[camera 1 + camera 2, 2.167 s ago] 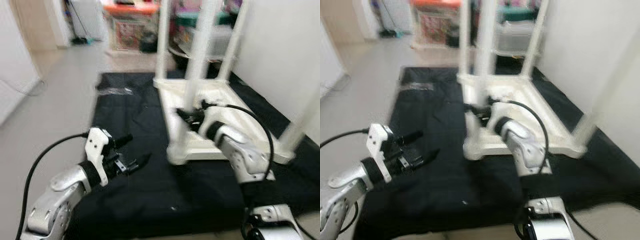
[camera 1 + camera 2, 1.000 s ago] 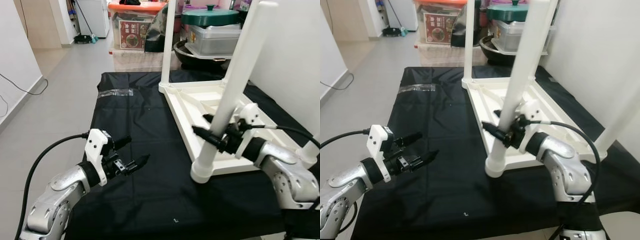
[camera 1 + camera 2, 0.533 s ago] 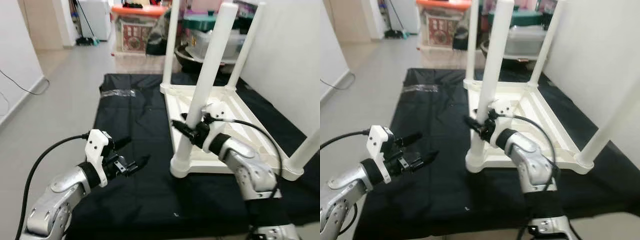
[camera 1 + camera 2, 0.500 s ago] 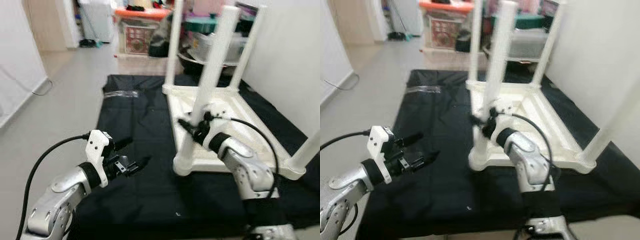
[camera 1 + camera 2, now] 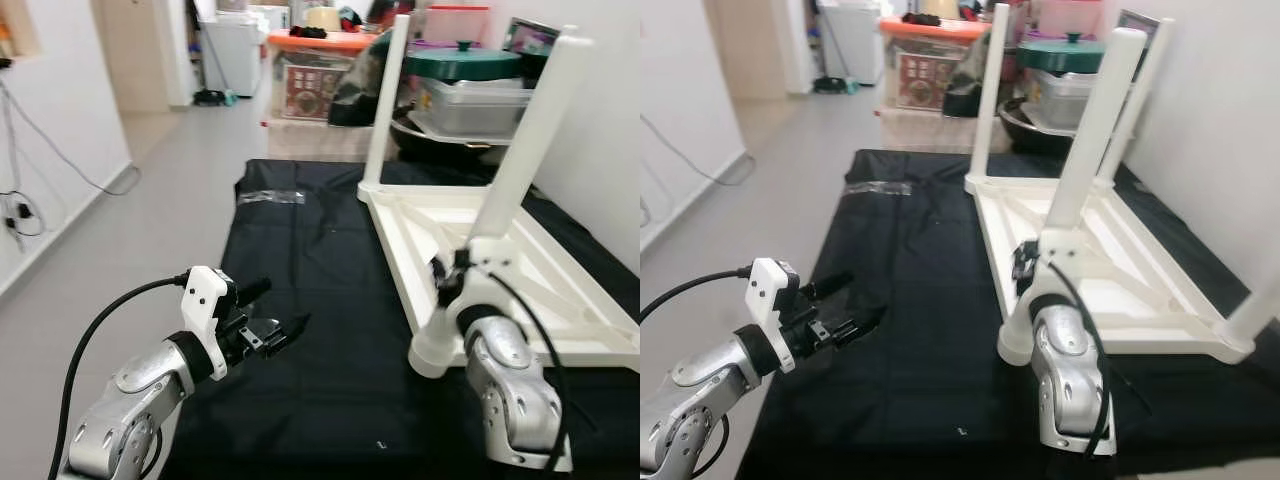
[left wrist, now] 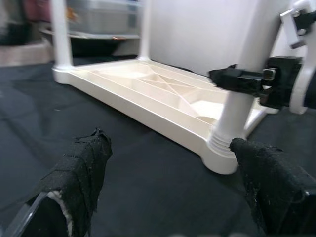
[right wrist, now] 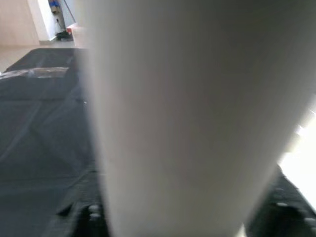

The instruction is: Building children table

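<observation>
On the black mat (image 5: 300, 300), an upturned white table (image 5: 480, 250). Right gripper (image 5: 447, 278) clamped its near leg (image 5: 500, 215). Left gripper (image 5: 272, 318) hovered, fingers apart.

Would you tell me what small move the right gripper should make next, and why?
Probably turn the near leg further into its socket: the right gripper sits closed around it low down, the leg leans, and the left gripper hovers open, apart from the upturned table.

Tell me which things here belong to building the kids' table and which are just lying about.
Job:
white tabletop, upside down on the black mat
near table leg, right tool around it
left tool, open above the mat

Lying about:
plastic strip on the mat
green-lidded pot
storage boxes behind
</observation>
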### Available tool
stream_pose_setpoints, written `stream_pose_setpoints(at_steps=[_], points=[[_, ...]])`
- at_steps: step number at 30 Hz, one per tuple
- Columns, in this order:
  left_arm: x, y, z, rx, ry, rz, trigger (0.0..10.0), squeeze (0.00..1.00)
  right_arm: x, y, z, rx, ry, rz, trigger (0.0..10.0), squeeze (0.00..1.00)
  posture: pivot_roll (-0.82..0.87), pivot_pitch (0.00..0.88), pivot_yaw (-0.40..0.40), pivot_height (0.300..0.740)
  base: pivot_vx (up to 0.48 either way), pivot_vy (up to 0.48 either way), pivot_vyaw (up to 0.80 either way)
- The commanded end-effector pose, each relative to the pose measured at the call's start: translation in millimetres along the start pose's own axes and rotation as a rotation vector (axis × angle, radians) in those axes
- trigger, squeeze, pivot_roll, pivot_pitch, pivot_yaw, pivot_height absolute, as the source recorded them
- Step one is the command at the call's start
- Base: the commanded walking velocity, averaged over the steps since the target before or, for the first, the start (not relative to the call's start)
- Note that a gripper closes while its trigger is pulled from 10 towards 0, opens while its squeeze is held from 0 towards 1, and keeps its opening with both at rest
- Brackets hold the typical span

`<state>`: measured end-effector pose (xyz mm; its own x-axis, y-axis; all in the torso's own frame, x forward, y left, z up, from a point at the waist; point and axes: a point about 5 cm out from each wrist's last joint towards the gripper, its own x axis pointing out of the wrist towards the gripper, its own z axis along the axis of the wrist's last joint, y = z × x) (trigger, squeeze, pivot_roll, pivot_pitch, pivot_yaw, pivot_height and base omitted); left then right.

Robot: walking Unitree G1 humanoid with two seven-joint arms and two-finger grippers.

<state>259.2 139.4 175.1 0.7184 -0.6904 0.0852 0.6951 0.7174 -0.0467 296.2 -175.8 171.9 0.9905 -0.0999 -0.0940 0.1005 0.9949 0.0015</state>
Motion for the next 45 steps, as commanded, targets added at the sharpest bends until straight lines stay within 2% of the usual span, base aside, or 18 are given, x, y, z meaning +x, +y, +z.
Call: stream_pose_setpoints(at_steps=[1,2,8,9,12,14,23,24,27,29,30,31,33,39,40,42,43,45], points=[[-0.2,-0.8,-0.7,-0.005,0.0,-0.007,10.0,0.0,4.0,-0.4,7.7,0.018,-0.024,0.01,10.0,1.0,0.04,0.0,-0.082,0.74,0.0,0.0,0.0],[-1.4,0.7,-0.8,-0.006,0.001,-0.005,10.0,0.0,7.3,-0.5,18.6,0.029,-0.068,0.048,10.0,0.0,0.04,0.0,-0.083,0.74,0.0,0.0,0.0],[-2.4,5.1,-1.4,-0.001,0.007,0.001,10.0,0.0,1.1,3.1,53.3,0.049,-0.262,0.523,10.0,0.0,0.04,0.0,-0.085,0.74,0.0,0.0,0.0],[-2.4,5.1,-1.4,-0.001,0.007,0.001,10.0,0.0,1.1,3.1,53.3,0.049,-0.262,0.523,10.0,0.0,0.04,0.0,-0.085,0.74,0.0,0.0,0.0],[0.4,5.3,-0.5,0.006,0.005,-0.001,10.0,0.0,-14.5,11.7,49.1,0.027,-0.223,0.918,10.0,0.0,0.05,0.0,-0.096,0.74,0.0,0.0,0.0],[1.4,4.1,-0.8,0.008,0.005,-0.002,10.0,0.0,-18.8,16.2,40.9,-0.011,-0.183,1.037,10.0,0.0,0.06,0.0,-0.098,0.74,0.0,0.0,0.0],[2.8,-1.0,-2.3,0.009,0.012,-0.011,10.0,0.0,-18.2,30.2,21.5,-0.075,-0.097,1.208,9.1,0.0,0.07,0.0,-0.105,0.74,0.0,0.0,0.0],[2.3,-1.3,-2.1,0.011,0.014,-0.011,10.0,0.0,-5.9,33.3,20.6,-0.048,-0.08,1.112,0.0,0.0,0.08,0.0,-0.108,0.74,0.0,0.0,0.0],[1.7,-1.5,-1.6,0.012,0.015,-0.01,10.0,0.0,12.5,32.2,16.6,-0.048,-0.058,0.908,0.0,0.0,0.07,0.0,-0.106,0.74,0.0,0.0,0.0],[0.1,-2.0,-1.5,0.013,0.017,-0.01,10.0,0.0,41.4,13.7,-2.7,0.028,0.07,0.407,0.0,0.0,0.07,0.0,-0.101,0.74,0.0,0.0,0.0],[0.1,-2.0,-1.5,0.013,0.017,-0.01,10.0,0.0,41.4,13.7,-2.7,0.028,0.07,0.407,0.0,0.0,0.07,0.0,-0.101,0.74,0.0,0.0,0.0],[-0.3,-2.3,-1.5,0.012,0.017,-0.011,10.0,0.0,42.8,-7.1,-18.4,0.046,0.146,0.123,0.0,0.0,0.06,0.0,-0.101,0.74,0.0,0.0,0.0],[-0.7,-2.7,-1.4,0.01,0.016,-0.012,10.0,0.0,30.3,-33.1,-38.3,0.06,0.23,-0.177,0.0,0.0,0.06,0.0,-0.099,0.74,0.0,0.0,0.0],[-1.1,-3.2,-1.4,0.005,0.016,-0.014,10.0,0.0,2.4,-33.7,-34.8,0.038,0.197,-0.25,0.0,0.0,0.05,0.0,-0.084,0.74,0.0,0.0,0.0],[-0.7,-3.6,-2.0,0.004,0.018,-0.017,10.0,0.0,0.3,-24.8,-30.3,0.029,0.187,-0.185,4.5,0.0,0.04,0.0,-0.081,0.74,0.0,0.0,0.0],[-0.5,-3.9,-2.3,0.003,0.019,-0.018,10.0,0.0,-0.1,-18.9,-27.9,0.023,0.185,-0.14,4.5,0.0,0.04,0.0,-0.081,0.74,0.0,0.0,0.0],[1.5,-2.7,-3.1,0.0,0.02,-0.025,10.0,0.0,-0.9,3.2,-8.4,0.083,0.072,0.025,10.0,0.99,0.03,0.0,-0.074,0.74,0.0,0.0,0.0],[1.5,-2.7,-3.1,0.0,0.02,-0.025,10.0,0.0,-0.9,3.2,-8.4,0.083,0.072,0.025,10.0,0.99,0.03,0.0,-0.074,0.74,0.0,0.0,0.0]])
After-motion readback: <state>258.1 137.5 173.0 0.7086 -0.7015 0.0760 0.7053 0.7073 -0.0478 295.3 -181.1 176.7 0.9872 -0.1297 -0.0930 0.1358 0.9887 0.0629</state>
